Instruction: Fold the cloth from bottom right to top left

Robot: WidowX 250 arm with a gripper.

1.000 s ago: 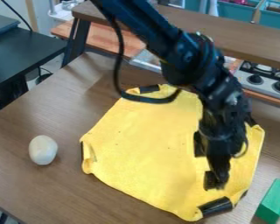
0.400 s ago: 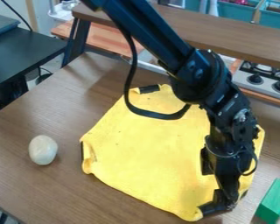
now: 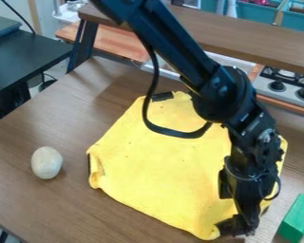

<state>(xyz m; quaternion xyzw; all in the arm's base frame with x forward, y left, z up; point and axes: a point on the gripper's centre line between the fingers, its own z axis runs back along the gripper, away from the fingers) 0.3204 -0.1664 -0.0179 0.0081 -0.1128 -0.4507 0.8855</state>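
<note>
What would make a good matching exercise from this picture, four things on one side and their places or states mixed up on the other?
1. cloth
2. white egg-shaped object
3. green block
4. pincer

A. left of the cloth
B. at the cloth's bottom right corner
C. spread out, edges curled
D. right of the pincer

Pairs: 1-C, 2-A, 3-D, 4-B
</note>
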